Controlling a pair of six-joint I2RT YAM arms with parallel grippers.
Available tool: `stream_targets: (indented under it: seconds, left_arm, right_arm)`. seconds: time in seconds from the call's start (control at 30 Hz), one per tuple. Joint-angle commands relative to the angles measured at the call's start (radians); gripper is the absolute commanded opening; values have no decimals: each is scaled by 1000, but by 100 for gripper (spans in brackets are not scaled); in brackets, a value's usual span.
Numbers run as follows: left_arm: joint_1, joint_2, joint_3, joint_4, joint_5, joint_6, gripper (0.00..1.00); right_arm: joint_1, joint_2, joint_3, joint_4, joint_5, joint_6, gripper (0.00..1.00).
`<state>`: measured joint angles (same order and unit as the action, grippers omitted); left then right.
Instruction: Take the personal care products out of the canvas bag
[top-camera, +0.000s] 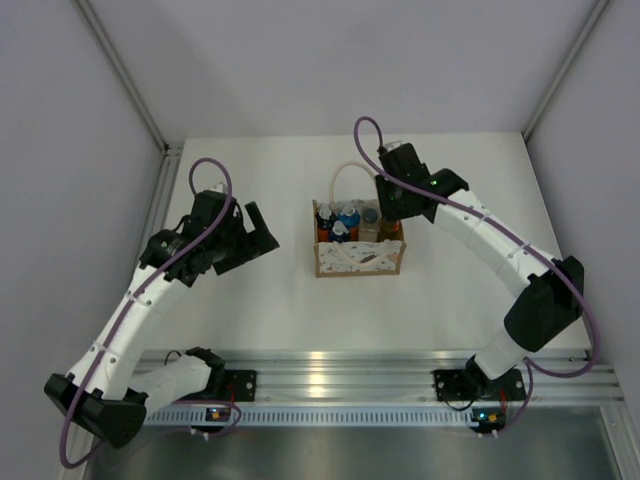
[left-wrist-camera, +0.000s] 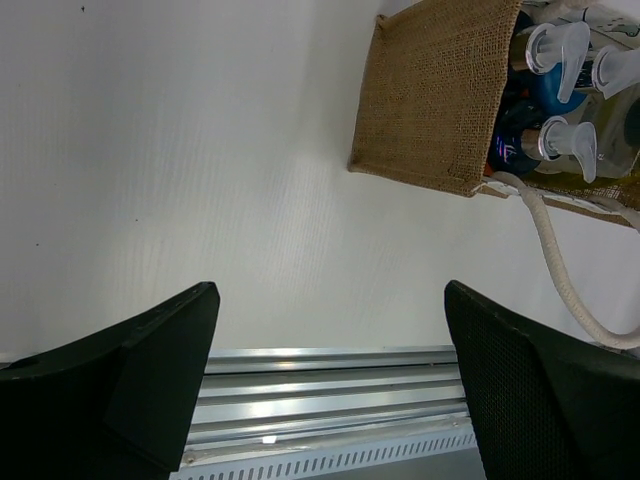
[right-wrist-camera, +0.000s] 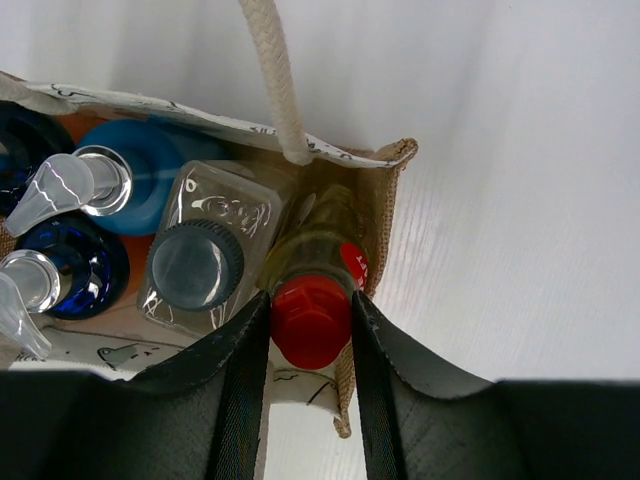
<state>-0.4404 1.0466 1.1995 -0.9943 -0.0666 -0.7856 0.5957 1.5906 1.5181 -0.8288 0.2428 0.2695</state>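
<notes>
The tan canvas bag (top-camera: 358, 258) stands mid-table with its rope handle (top-camera: 340, 185) up. It holds clear-capped blue pump bottles (right-wrist-camera: 140, 180), a clear bottle with a dark grey cap (right-wrist-camera: 195, 265) and a yellow bottle with a red cap (right-wrist-camera: 312, 318). My right gripper (right-wrist-camera: 310, 325) is over the bag's right end, shut on the red cap of the yellow bottle, which still sits inside the bag. My left gripper (left-wrist-camera: 330, 330) is open and empty, left of the bag; the bag also shows in the left wrist view (left-wrist-camera: 430, 100).
A rope handle (left-wrist-camera: 560, 270) arches up from the bag on the white table (top-camera: 240, 310). An aluminium rail (top-camera: 340, 375) runs along the near edge. Grey walls stand at both sides.
</notes>
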Motion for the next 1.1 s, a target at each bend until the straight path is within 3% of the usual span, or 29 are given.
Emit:
stream_targets:
  seconds: [0.0, 0.1, 0.3, 0.47, 1.07]
  left_arm:
    - [-4, -26, -11, 31, -6, 11, 99]
    - [-3, -28, -9, 31, -2, 11, 99]
    - [-3, -37, -12, 31, -1, 13, 99]
    - [-3, -46, -15, 31, -1, 11, 99]
    - [-3, -63, -15, 31, 7, 8, 98]
  right_arm:
    - [16, -3, -29, 40, -11, 17, 35]
    - [16, -4, -39, 49, -13, 19, 34]
    - [16, -20, -45, 56, -7, 22, 8]
    - [19, -58, -21, 56, 21, 17, 0]
    - [19, -150, 194, -9, 55, -19, 0]
